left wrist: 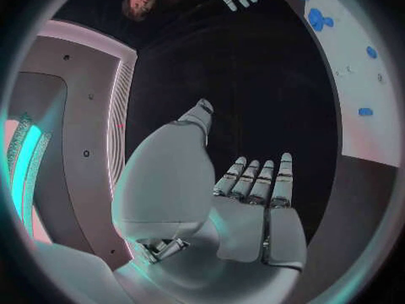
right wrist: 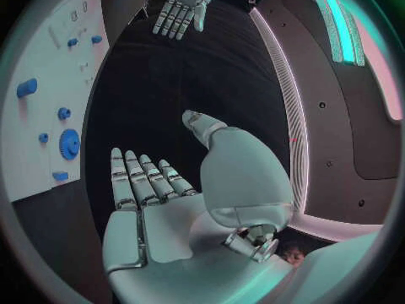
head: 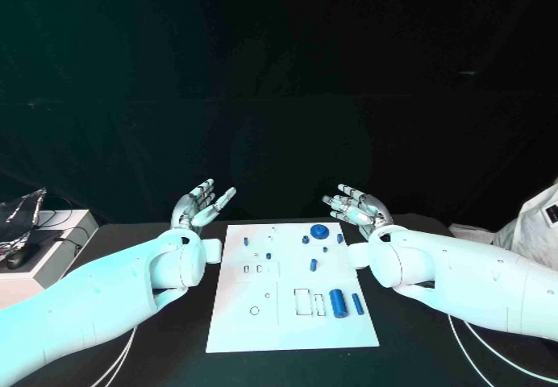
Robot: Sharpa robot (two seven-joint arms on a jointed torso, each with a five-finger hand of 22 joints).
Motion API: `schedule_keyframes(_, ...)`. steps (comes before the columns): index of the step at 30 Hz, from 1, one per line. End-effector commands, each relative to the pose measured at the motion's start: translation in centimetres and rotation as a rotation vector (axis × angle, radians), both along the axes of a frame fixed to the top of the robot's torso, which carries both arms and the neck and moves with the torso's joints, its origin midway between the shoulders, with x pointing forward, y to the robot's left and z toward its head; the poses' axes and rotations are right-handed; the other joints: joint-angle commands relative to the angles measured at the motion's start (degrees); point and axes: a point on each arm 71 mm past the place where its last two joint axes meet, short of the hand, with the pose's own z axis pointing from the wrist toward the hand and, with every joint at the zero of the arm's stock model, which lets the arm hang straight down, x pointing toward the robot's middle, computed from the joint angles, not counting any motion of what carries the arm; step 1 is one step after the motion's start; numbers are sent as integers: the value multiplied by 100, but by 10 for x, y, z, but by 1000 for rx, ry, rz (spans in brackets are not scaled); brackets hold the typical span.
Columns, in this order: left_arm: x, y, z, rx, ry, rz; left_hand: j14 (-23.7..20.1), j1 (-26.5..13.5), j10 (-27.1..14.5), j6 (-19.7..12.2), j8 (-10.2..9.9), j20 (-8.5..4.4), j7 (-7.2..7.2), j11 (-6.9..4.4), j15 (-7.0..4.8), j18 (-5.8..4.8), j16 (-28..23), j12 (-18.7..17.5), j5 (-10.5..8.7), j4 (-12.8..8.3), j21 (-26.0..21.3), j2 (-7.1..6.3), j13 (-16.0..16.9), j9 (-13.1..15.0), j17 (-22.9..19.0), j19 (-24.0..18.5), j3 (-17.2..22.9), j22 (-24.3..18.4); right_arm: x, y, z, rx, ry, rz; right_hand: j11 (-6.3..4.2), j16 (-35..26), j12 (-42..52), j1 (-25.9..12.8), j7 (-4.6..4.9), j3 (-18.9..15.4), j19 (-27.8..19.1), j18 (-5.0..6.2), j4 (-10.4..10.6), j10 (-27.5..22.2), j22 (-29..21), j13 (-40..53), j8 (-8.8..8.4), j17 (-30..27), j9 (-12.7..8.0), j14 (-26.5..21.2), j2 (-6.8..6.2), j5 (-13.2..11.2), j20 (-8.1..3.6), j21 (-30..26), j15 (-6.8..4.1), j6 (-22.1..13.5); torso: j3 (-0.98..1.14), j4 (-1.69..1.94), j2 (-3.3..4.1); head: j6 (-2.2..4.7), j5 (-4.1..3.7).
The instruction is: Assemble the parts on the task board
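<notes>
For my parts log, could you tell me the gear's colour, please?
Blue; the gear on the task board shows best in the head view.

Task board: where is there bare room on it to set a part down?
The task board is bare along its near edge and near-left corner, below the slots. Crowded: the right side, from the blue gear down to the blue cylinder. Both hands, left hand and right hand, hover beside its far corners.

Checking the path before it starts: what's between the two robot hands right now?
In the head view, only empty air lies between left robot hand and right robot hand.
</notes>
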Motion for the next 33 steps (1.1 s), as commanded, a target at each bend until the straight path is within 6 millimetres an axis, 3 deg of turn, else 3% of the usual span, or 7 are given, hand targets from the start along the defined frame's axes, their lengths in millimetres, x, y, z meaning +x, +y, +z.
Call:
schedule_keyframes(1,3,-7,0,-11,-18,-118,105,287,97,115,49,37,369,34,27,150,38,42,28,73,47,-15,17,19,15,98,41,14,3,9,-3,16,75,161,-17,208,124,573,911,163,620,227,-264,810,85,68,183,133,119,987,-65,-54,38,186,-61,649,0,-1,1,-1,0)
schedule_keyframes(7,4,-7,0,-12,-18,-118,680,313,628,557,157,141,509,200,70,242,168,115,25,56,98,201,67,87,107,240,197,39,7,9,-3,7,89,186,-225,630,365,866,796,271,2183,540,-499,3004,258,179,643,365,430,2798,-141,-233,21,694,-354,2296,0,-1,1,-1,0)
schedule_keyframes(10,-4,6,6,-28,-22,-158,1364,318,1257,1113,305,161,589,314,124,209,318,184,22,34,204,316,110,179,204,724,310,91,27,-13,21,-456,-274,256,-363,760,385,940,672,357,2603,619,-553,3479,301,173,879,416,574,3249,-183,-277,-51,891,-505,3144,-26,-2,94,-177,-26)
schedule_keyframes(12,-6,9,10,-27,-30,-168,2907,346,2770,2261,664,166,653,394,115,255,744,490,-1,-7,621,423,246,387,443,2222,426,286,30,-16,25,-523,-312,263,-456,859,343,960,589,440,2919,614,-569,3790,346,161,931,450,587,3606,-226,-304,-181,1055,-627,3377,-30,11,138,-168,-40)
schedule_keyframes(18,-14,14,25,-13,-57,-224,4423,370,4465,3506,1067,-120,449,46,-359,403,1351,681,15,-45,1162,381,244,583,906,3511,728,403,39,-21,39,-745,-415,292,-772,1454,260,1078,359,265,3952,577,-709,4641,957,160,1041,811,610,5117,-262,-206,-772,2201,-1162,3965,-30,34,298,-166,-69)
schedule_keyframes(27,-28,14,47,-23,-87,-295,5633,312,5483,3905,1184,-690,240,-274,-842,376,2866,498,14,-132,2121,106,269,739,2274,4681,1222,834,44,-15,56,-1013,-492,344,-1113,3490,178,878,98,479,4260,598,-723,5449,2414,238,874,2387,658,6246,-418,9,-1159,4278,-1524,4446,-32,72,533,-103,-137)
schedule_keyframes(33,-37,12,59,-18,-100,-333,5314,189,5659,3923,1176,-785,208,-308,-890,355,4144,335,27,-268,2888,-2,315,842,3261,4593,1461,1331,45,-9,64,-1178,-511,364,-1133,5769,178,746,67,696,5304,220,-647,5473,5012,312,832,4464,824,6302,-575,72,-1137,6256,-1539,4469,-48,116,667,-77,-180)
